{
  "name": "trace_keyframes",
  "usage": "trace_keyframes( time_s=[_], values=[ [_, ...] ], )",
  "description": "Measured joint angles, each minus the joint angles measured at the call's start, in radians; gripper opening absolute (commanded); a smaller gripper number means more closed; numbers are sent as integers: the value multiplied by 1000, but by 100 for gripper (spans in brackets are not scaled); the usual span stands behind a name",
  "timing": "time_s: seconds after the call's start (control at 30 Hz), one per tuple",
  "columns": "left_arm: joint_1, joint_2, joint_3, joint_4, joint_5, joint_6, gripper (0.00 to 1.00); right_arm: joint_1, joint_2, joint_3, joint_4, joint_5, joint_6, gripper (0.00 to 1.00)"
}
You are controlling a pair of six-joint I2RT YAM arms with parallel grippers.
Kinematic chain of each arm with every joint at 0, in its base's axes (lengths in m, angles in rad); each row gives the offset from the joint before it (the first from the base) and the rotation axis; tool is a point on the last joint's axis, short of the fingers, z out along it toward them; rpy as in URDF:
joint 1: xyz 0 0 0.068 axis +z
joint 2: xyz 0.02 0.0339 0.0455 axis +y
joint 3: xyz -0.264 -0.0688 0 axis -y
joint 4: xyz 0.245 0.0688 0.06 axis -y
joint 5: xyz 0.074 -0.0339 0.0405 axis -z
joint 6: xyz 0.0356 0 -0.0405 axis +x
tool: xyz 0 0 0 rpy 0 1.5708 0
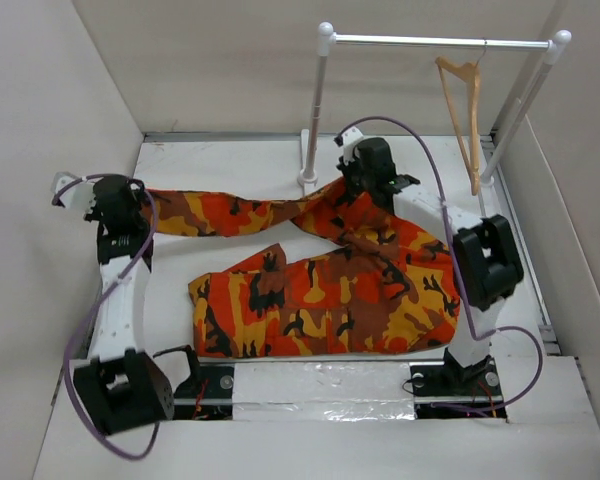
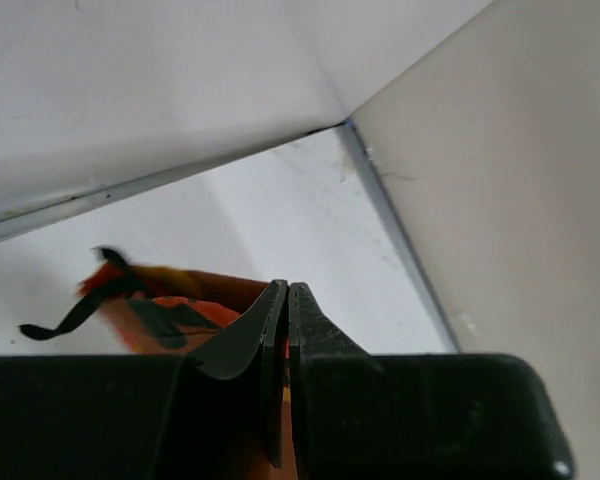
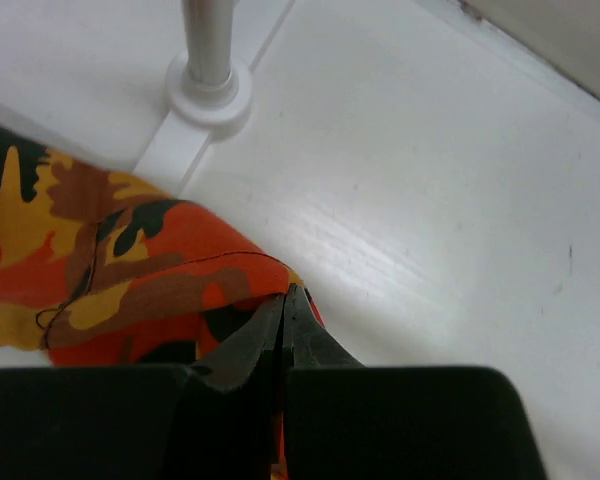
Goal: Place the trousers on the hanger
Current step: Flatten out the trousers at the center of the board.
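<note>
The orange-red camouflage trousers (image 1: 330,285) lie spread on the white table, one leg stretched left. My left gripper (image 1: 130,205) is shut on the end of that leg at the far left; the cloth (image 2: 170,305) shows beside the pinched jaws (image 2: 285,300). My right gripper (image 1: 365,175) is shut on the trousers' upper edge near the rack's left post; the cloth (image 3: 150,270) is pinched at the fingertips (image 3: 288,300). The tan wooden hanger (image 1: 463,110) hangs by its hook from the white rail at the back right, apart from both grippers.
A white tube rack (image 1: 430,42) with ball-capped posts stands at the back; its left post base (image 3: 210,85) is just beyond my right gripper. Beige walls (image 2: 500,180) close in the table on the left, right and back.
</note>
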Motion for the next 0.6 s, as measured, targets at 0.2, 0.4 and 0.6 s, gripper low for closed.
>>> trace_keyframes(
  time_s=[0.2,0.4,0.6],
  values=[
    [0,292,58,55,-13,11,0,-7,225,225,-9,30,-12,0],
    [-16,483,232,137,-39,74,0,-6,288,270,-6,119,10,10],
    [-44,585,348,211,-50,115,0,5,230,184,40,179,27,75]
  ],
)
